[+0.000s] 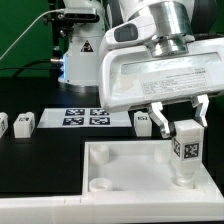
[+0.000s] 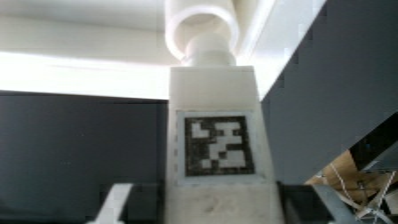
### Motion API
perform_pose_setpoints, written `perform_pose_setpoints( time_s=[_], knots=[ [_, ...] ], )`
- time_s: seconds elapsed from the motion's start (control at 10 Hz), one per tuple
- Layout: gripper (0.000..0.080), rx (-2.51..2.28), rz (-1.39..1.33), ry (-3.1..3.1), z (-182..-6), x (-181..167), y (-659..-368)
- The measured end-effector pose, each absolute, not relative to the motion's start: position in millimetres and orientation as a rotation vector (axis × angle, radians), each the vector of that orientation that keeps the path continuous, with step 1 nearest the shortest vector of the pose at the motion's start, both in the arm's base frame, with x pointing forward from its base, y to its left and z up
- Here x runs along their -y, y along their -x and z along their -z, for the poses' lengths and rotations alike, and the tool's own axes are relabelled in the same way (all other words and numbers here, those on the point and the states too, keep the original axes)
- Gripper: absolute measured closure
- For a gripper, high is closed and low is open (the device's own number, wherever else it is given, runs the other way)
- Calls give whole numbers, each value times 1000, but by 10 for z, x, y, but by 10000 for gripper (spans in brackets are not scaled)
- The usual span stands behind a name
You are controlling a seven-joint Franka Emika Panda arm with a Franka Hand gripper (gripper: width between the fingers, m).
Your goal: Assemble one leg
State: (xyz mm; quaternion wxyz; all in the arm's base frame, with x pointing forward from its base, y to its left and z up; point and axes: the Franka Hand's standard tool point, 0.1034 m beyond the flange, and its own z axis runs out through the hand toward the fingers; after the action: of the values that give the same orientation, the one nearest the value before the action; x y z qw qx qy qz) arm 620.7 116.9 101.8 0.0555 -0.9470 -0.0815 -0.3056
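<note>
My gripper (image 1: 183, 125) is shut on a leg (image 1: 186, 146), a small white block with a black-and-white tag, and holds it upright. The leg's lower end rests at a round corner socket (image 2: 205, 30) of the large white panel (image 1: 130, 168) on the exterior view's right. How deep it sits I cannot tell. In the wrist view the leg (image 2: 222, 110) fills the middle between my fingers (image 2: 121, 205), its tag facing the camera, with the panel (image 2: 89, 70) beyond it. Three more legs lie behind the panel: two at the exterior view's left (image 1: 25, 122) and one near the middle (image 1: 143, 121).
The marker board (image 1: 85, 117) lies flat on the black table behind the panel. A white and blue stand (image 1: 75, 50) rises at the back. The panel has open round sockets (image 1: 97, 152) on its left side.
</note>
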Motion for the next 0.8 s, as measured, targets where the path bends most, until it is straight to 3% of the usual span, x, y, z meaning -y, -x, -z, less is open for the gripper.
perform_pose_setpoints(
  time_s=[0.6, 0.8],
  knots=[
    [506, 251, 933, 2876, -995, -1151, -6153],
    [506, 248, 908, 2885, -883, -1130, -6135]
  ],
)
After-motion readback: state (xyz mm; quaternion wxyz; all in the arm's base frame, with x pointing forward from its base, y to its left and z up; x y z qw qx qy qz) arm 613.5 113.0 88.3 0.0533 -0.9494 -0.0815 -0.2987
